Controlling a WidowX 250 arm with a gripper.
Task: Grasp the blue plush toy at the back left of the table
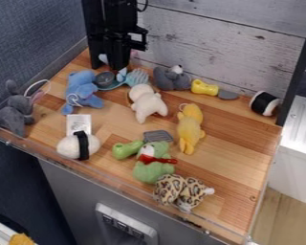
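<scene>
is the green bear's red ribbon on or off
On: the red ribbon crosses the neck of the green bear, just below its pale muzzle.

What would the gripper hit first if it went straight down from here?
Probably the pale blue thing just below the gripper, though depth is hard to judge from this angle.

Light-blue ridged toy, lying on wooden surface near plank wall.
</scene>
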